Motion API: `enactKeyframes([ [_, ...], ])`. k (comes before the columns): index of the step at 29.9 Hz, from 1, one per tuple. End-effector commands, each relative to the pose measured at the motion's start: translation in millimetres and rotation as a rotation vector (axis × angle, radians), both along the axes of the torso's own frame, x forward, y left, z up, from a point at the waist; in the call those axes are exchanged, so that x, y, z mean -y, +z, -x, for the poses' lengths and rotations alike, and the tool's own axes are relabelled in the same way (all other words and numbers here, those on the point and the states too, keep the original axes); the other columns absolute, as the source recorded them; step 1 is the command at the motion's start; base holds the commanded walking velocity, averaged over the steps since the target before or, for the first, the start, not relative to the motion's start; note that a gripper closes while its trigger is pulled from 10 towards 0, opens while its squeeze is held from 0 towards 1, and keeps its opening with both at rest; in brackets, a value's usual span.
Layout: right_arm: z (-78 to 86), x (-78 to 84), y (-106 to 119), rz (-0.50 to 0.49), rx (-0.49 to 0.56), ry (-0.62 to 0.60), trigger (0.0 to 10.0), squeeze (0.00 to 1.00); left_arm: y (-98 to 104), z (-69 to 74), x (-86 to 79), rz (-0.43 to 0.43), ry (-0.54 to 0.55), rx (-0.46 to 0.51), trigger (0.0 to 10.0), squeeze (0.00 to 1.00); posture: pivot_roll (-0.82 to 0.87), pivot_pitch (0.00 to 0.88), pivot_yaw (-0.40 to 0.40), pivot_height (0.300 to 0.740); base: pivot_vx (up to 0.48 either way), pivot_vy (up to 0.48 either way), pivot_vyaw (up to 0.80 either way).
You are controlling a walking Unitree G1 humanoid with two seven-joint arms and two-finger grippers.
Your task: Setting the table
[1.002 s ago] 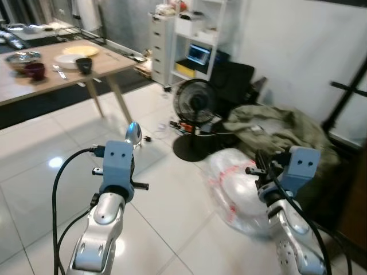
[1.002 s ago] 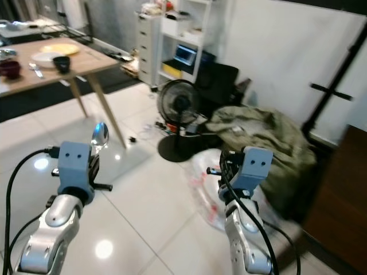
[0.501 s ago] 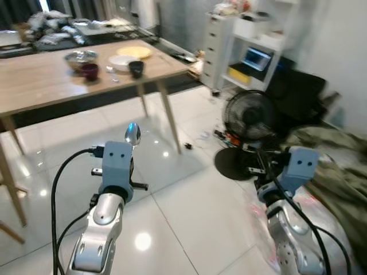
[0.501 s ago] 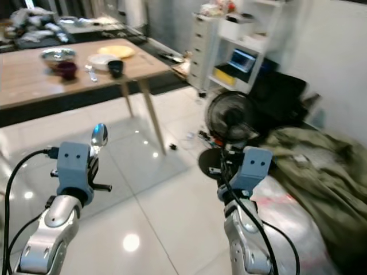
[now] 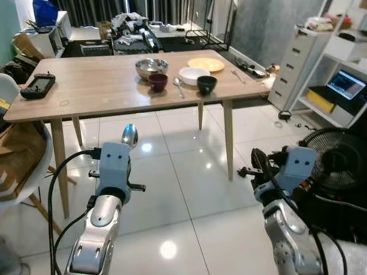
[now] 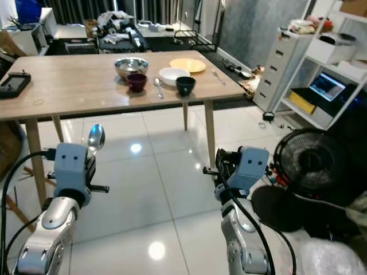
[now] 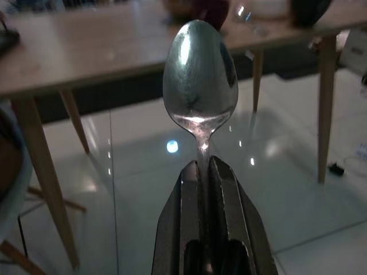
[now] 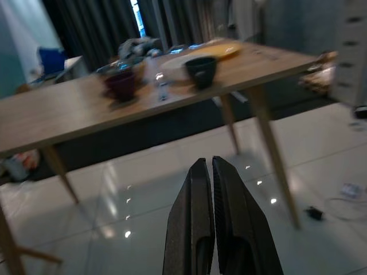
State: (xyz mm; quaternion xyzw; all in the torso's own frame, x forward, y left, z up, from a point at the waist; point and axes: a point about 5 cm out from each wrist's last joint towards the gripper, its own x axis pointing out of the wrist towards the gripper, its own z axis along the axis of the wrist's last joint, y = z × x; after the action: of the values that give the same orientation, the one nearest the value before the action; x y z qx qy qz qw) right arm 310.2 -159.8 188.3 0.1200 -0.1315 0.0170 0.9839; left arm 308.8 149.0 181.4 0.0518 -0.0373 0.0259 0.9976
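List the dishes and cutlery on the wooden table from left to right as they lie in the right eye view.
Steel bowl → maroon cup → spoon → white bowl → black cup → fork. The yellow plate lies behind the white bowl and black cup, so it is left out of the order.

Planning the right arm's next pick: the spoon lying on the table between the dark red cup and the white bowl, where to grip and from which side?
Grip the spoon on its thin handle, the end nearer the robot, coming from above. It lies flat on the table, so a side approach likely finds no purchase. The dark red cup and white bowl flank it, so set the fingers across the handle carefully.
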Motion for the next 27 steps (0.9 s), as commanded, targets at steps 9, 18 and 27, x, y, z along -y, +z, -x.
enactKeyframes([
  [9, 0.3, 3.0, -3.6, -0.006, -0.017, -0.014, 10.0, 0.0, -1.7, 0.3, 0.1, 0.002, 0.006, -0.006, 10.0, 0.0, 0.09, 0.067, 0.037, 0.74, 0.472, 0.0, 0.0],
  [18, -0.5, 10.3, -4.8, 0.002, -0.026, -0.057, 10.0, 0.0, -1.4, -0.1, 0.0, 0.003, 0.006, -0.006, 10.0, 0.0, 0.09, 0.067, 0.038, 0.74, 0.472, 0.0, 0.0],
  [27, -0.9, 11.2, -4.0, 0.004, -0.024, -0.061, 10.0, 0.0, -1.2, -0.4, 0.3, 0.004, 0.005, -0.004, 10.0, 0.0, 0.09, 0.066, 0.037, 0.74, 0.472, 0.0, 0.0],
])
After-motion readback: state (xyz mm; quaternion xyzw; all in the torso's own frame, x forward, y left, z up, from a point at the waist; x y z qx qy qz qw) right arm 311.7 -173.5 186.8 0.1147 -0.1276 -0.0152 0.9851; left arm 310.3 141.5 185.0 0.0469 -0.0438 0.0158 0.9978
